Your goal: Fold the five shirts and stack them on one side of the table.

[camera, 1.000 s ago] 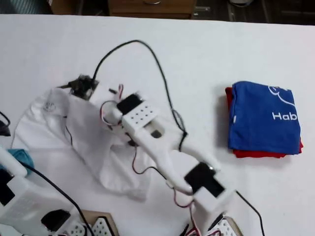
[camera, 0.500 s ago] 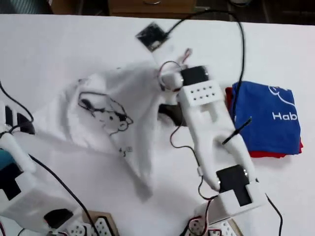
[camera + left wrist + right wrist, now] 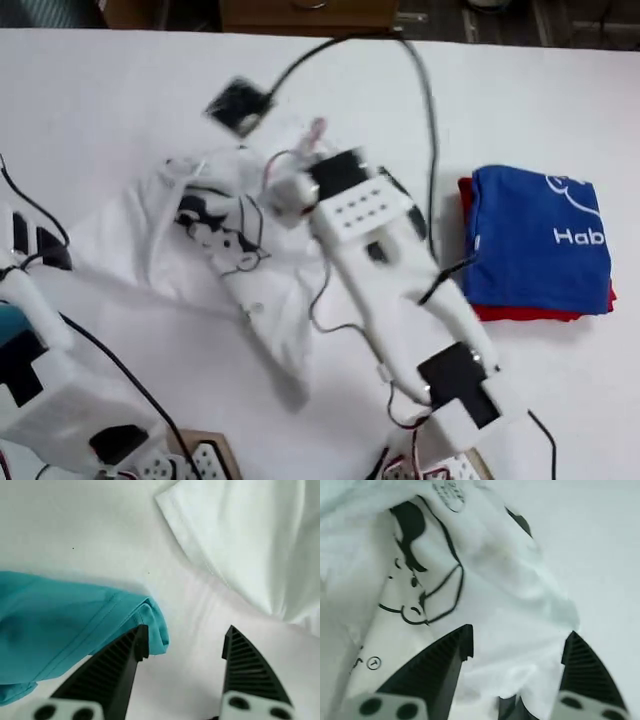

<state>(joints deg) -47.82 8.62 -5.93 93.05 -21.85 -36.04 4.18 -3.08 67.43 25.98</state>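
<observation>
The left tool [image 3: 182, 642] hangs open over the table [image 3: 65, 525]; teal shirt [image 3: 60, 615] beside one finger; white shirt [image 3: 250, 535] beyond.

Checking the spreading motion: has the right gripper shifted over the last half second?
Yes. The right gripper has swung away from the folded blue shirt, back over the crumpled white printed shirt.

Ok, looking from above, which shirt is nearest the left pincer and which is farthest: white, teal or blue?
1. Teal shirt, on the far left, right beside the left pincer.
2. White shirt, spread out in the middle.
3. Blue shirt, folded on the far right.
</observation>
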